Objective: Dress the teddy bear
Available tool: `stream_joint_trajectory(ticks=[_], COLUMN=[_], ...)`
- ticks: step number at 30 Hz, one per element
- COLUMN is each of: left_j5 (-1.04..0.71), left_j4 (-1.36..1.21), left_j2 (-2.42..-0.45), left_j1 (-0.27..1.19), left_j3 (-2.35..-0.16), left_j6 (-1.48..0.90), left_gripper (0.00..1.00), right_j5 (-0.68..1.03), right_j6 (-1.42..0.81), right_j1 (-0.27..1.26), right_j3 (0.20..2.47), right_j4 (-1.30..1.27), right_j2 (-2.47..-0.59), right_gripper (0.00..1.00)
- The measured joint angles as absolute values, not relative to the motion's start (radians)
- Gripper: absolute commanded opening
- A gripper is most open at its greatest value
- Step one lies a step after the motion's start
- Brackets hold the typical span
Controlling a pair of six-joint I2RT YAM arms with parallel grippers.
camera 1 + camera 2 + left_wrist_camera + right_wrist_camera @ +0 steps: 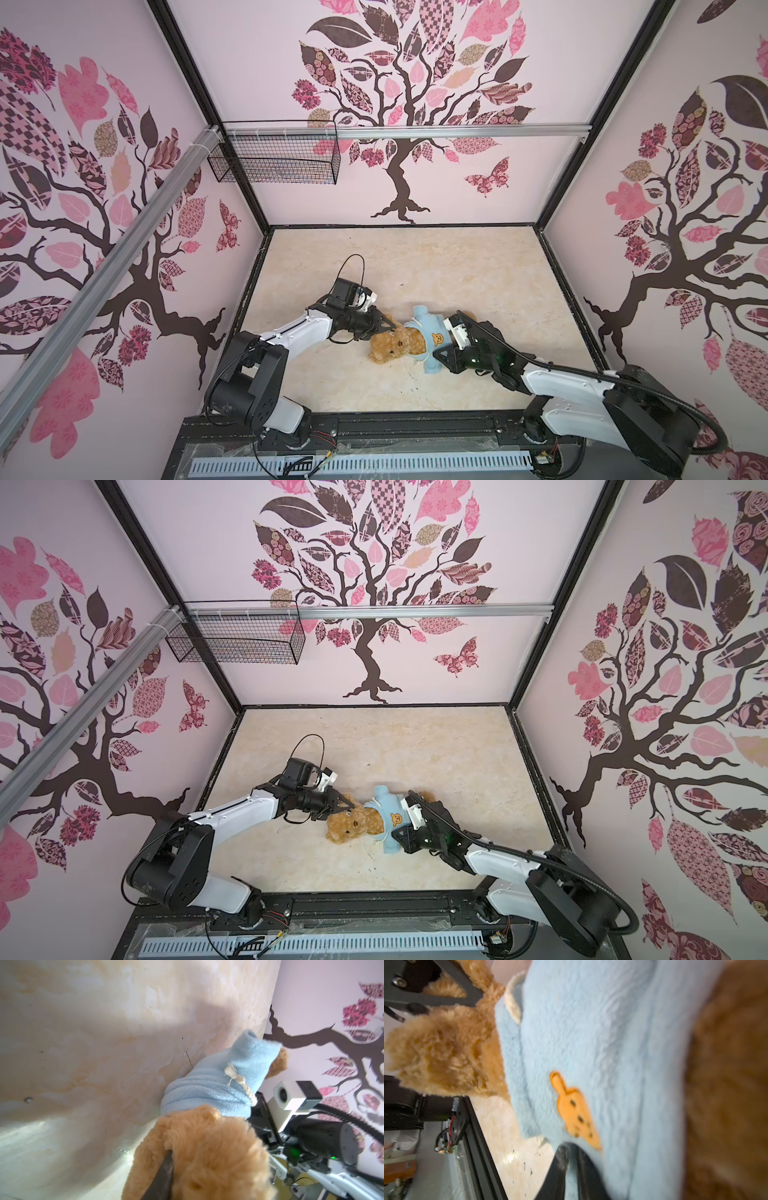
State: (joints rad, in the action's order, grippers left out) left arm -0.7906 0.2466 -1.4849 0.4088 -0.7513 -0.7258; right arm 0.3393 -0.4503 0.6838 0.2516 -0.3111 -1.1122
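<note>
Near desk centre: the teddy bear (390, 347) lies face up on the desk (478, 270), its head toward 9 o'clock and its legs toward 3 o'clock.
Clothing: a light blue shirt (428, 332) covers the trunk with the orange patch (436, 338) on top. One sleeve points to 12 o'clock and the other to 6 o'clock.
Left claw (385, 325): it reaches in from 9 o'clock and is clenched on the bear's head. In the left wrist view a dark finger (164, 1169) is sunk in the fur.
Right claw (436, 355): it sits at the 6 o'clock sleeve with its jaws nearly together. I cannot tell whether it pinches the fabric.
In the way: the right arm's wrist lies across the bear's legs and hides most of them. One paw (467, 316) shows beyond it.
Around: a wire basket (274, 158) hangs at 11 o'clock, well apart from the bear. Dark specks (411, 388) dot the desk at 6 o'clock.
</note>
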Motion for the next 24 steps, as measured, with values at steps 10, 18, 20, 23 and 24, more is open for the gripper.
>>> stream_joint_trajectory(ticks=[10,18,20,23,24], left_j5=[-0.760,-0.707,-0.699,-0.691,-0.689], left_j4=[0.257,0.258,0.260,0.262,0.263], left_j2=[-1.396,-1.341,-1.341,-1.341,-1.341], left_j1=[0.427,0.480,0.482,0.487,0.487], left_j3=[-0.751,-0.751,-0.751,-0.751,-0.751], left_j6=[-0.641,-0.584,-0.578,-0.572,-0.571], left_gripper=[0.00,0.00,0.00,0.00,0.00], right_j5=[0.408,0.501,0.509,0.523,0.527], right_j6=[-0.434,-0.456,-0.462,-0.477,-0.485], right_j1=[0.389,0.384,0.385,0.384,0.385], right_j3=[0.373,0.454,0.453,0.446,0.441], right_j4=[-0.151,-0.158,-0.161,-0.185,-0.199], right_j2=[-0.876,-1.076,-1.103,-1.126,-1.131], right_gripper=[0.45,0.39,0.36,0.29,0.25])
